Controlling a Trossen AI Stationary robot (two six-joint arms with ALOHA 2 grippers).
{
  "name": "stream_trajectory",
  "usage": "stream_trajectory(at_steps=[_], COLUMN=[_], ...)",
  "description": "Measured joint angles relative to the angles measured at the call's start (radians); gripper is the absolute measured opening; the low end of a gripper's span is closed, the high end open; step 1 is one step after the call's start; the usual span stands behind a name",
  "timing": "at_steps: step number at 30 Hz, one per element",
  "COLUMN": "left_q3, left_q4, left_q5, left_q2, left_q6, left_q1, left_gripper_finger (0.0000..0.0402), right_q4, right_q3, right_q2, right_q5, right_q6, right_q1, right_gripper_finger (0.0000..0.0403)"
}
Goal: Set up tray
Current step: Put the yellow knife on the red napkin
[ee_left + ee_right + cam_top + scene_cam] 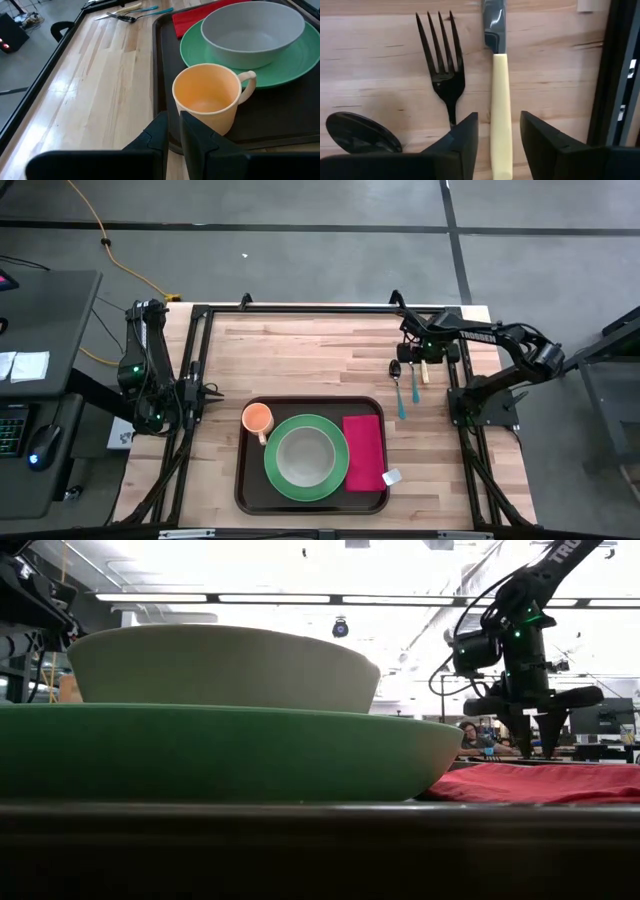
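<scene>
The dark brown tray lies at the table's near middle. It carries a green plate with a pale bowl, an orange cup and a red napkin. At the far right a knife with a cream handle, a fork and a spoon with teal handles lie flat on the wood. My right gripper points down over the knife, open, one finger on either side of the handle with a gap to each. My left gripper waits at the table's left edge near the cup, open by a narrow gap and holding nothing.
Black frame rails run along the table's far edge and both sides, one rail close beside the knife. Bare wood stretches between the tray and the far rail. A small white tag sits at the tray's right rim.
</scene>
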Motion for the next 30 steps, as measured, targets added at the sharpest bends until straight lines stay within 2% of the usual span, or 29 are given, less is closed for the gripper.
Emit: stream_trajectory(at_steps=[11, 30], left_q3=[0.000, 0.000], left_q4=[0.000, -0.005], left_q5=[0.000, 0.010], left_q2=[0.000, 0.000], left_q6=[0.000, -0.021], left_q1=[0.000, 0.000], left_gripper_finger=[0.0079, 0.0079], right_q4=[0.018, 0.043], right_q3=[0.000, 0.001], right_q2=[0.000, 0.000], right_q5=[-0.002, 0.041], right_q6=[-0.035, -0.057], right_q1=[-0.017, -0.016], right_gripper_finger=[0.0183, 0.0185])
